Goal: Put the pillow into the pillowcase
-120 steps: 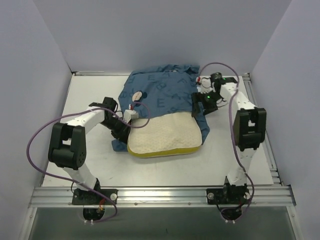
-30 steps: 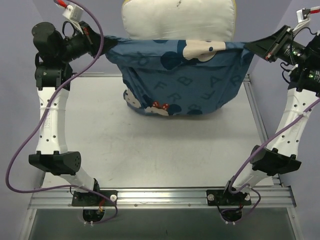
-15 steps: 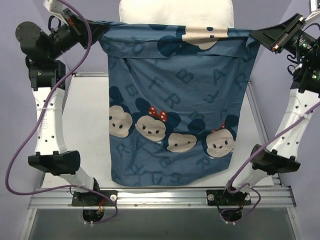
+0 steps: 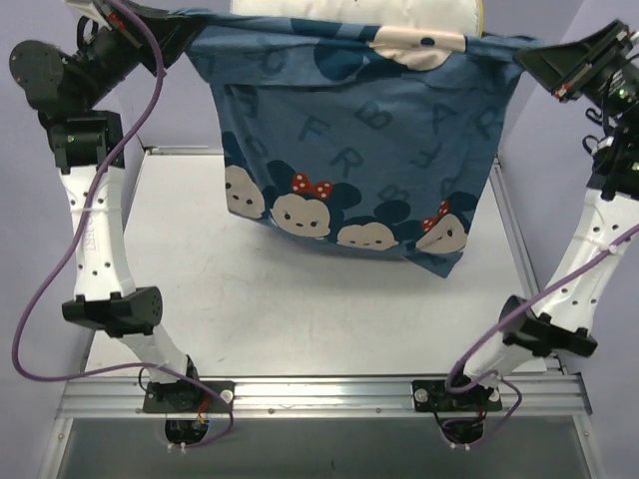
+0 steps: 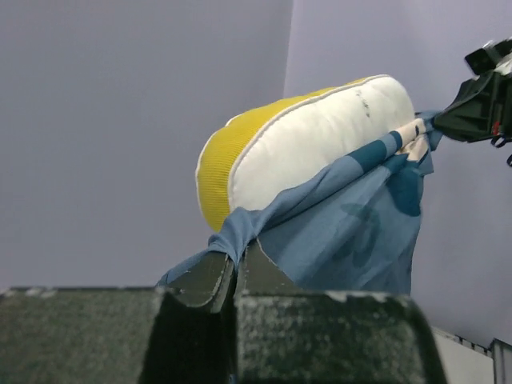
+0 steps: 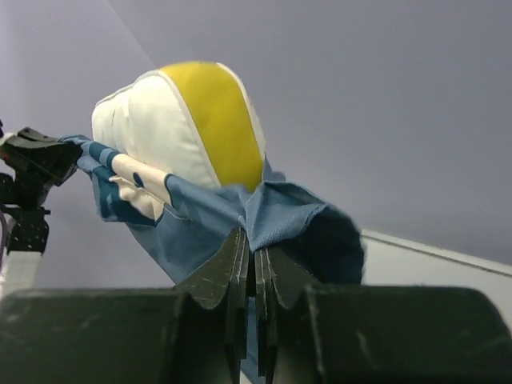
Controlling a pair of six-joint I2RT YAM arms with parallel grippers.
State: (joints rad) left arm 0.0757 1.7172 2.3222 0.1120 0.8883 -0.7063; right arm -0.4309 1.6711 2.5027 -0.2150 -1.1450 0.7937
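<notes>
While the pillowcase [image 4: 349, 150] is hung by its two mouth corners, the pillow [image 4: 329, 8] is lodged only partly inside.

In the top external view, the left gripper [image 4: 172, 28] and right gripper [image 4: 534, 65] are seen raised high above the table [image 4: 300, 309], with the printed cloth stretched between them and drooping free; jaw closure is not resolved there. In the left wrist view, the jaws are shown pressed together on a blue corner, and the pillow's yellow side is revealed, much of it standing above the hem. In the right wrist view, a like pinch is shown at the other corner. The cloth is judged light, limp and slippery, and the pillow soft and light; hold is best taken at the hem corners.
</notes>
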